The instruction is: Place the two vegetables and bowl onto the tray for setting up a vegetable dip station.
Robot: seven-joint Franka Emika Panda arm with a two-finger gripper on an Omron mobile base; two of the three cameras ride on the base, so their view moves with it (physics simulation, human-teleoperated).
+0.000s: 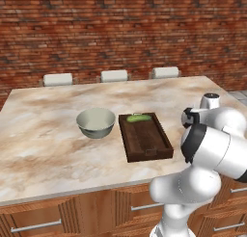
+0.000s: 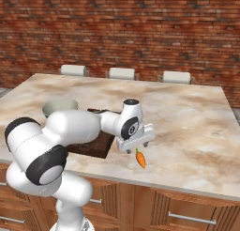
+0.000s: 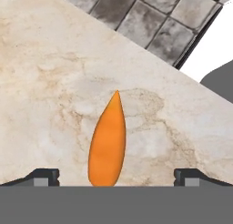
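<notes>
the tool (image 2: pixel 136 149) hangs just above the marble counter (image 2: pixel 187 117), close to its near edge, with its two dark finger tips (image 3: pixel 44 175) spread as wide as they go and nothing between them but air. in the hand view the carrot (image 3: pixel 108 145) lies flat on the counter between those tips, its pointed end aimed away from the camera and its thick end at the bottom of the picture; neither tip touches it. in the right base view the same carrot (image 2: pixel 140 158) lies just below and in front of the tool, slanted, with a bit of green at its upper end, to the right of the tray.

the tray (image 1: pixel 147 142) sits on the counter in the left base view, dark brown, long side running away from the robot. the cucumber (image 1: pixel 139 118) lies crosswise inside it at the far end, close to the far rim. the bowl (image 1: pixel 96 123) stands upright on the counter just to the left of the tray, apart from it, and is empty. in the right base view the arm covers most of the tray, and the bowl (image 2: pixel 59 106) shows behind the arm's upper link.

three pale chair backs (image 1: pixel 114 75) line the far side of the counter in front of a brick wall (image 1: pixel 120 29). wooden drawers (image 2: pixel 187 211) with metal handles run under the counter's near edge, and grey floor tiles (image 3: pixel 136 18) show past that edge in the hand view.
</notes>
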